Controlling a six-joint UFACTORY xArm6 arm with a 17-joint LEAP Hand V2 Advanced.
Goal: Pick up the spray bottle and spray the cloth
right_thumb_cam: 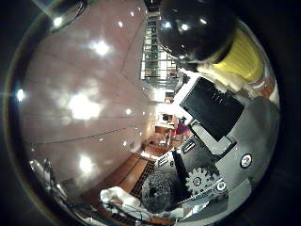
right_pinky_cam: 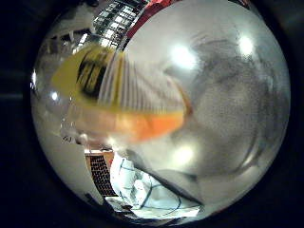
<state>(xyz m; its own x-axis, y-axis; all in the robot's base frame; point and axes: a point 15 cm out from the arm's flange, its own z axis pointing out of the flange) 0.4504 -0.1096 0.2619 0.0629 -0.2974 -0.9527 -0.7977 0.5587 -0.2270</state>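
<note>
The spray bottle (right_pinky_cam: 119, 90) is yellow with an orange band and fills much of the little finger side view, close against the palm. In the thumb side view its yellow body (right_thumb_cam: 240, 58) and a round black top (right_thumb_cam: 196, 26) sit right beside my hand's black and white fingers (right_thumb_cam: 209, 108), which curl against it. My hand (right_thumb_cam: 193, 174) shows geared parts below the fingers. A pale crumpled thing (right_thumb_cam: 120, 200) lies at the table's edge; it may be the cloth, I cannot tell.
A glossy table top (right_thumb_cam: 85, 104) with bright light reflections spreads beside the hand; it also shows in the little finger side view (right_pinky_cam: 223, 95). White parts of my hand (right_pinky_cam: 142, 190) sit at that view's edge. Room shelving (right_thumb_cam: 158, 61) stands far behind.
</note>
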